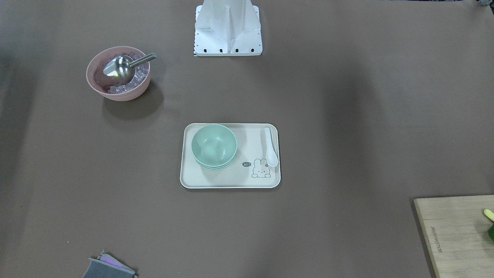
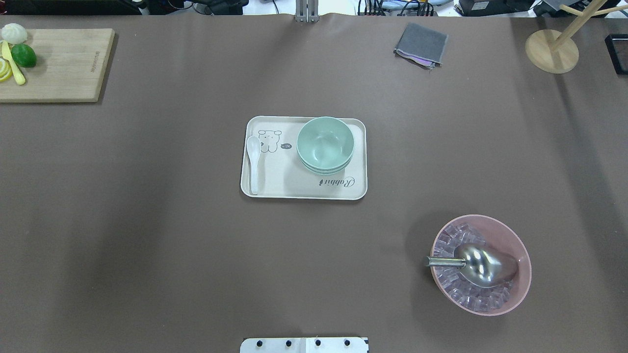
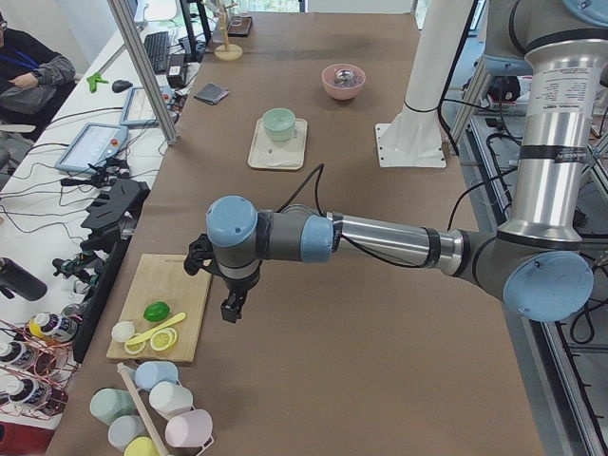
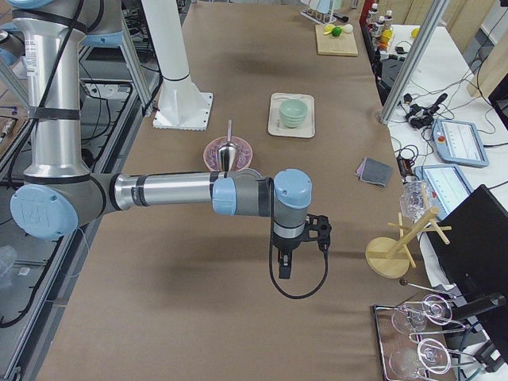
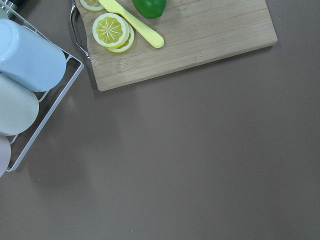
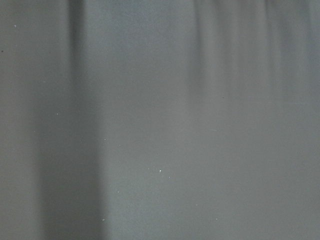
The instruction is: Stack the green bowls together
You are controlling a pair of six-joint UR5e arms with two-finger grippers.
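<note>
The three green bowls (image 2: 325, 144) sit nested in one stack on the cream tray (image 2: 274, 186) at mid-table. The stack also shows in the front view (image 1: 214, 146), the left side view (image 3: 278, 123) and the right side view (image 4: 292, 111). My left gripper (image 3: 231, 309) hangs above the table near the cutting board, far from the bowls. My right gripper (image 4: 284, 270) hangs over bare table at the other end. Both show only in the side views, so I cannot tell whether they are open or shut.
A white spoon (image 2: 253, 164) lies on the tray. A pink bowl (image 2: 520, 245) holds ice and a metal scoop. A cutting board (image 2: 59, 63) carries lime and lemon, with a cup rack (image 5: 25, 75) beside it. A grey cloth (image 2: 421, 44) and a wooden stand (image 2: 552, 49) are at the far right.
</note>
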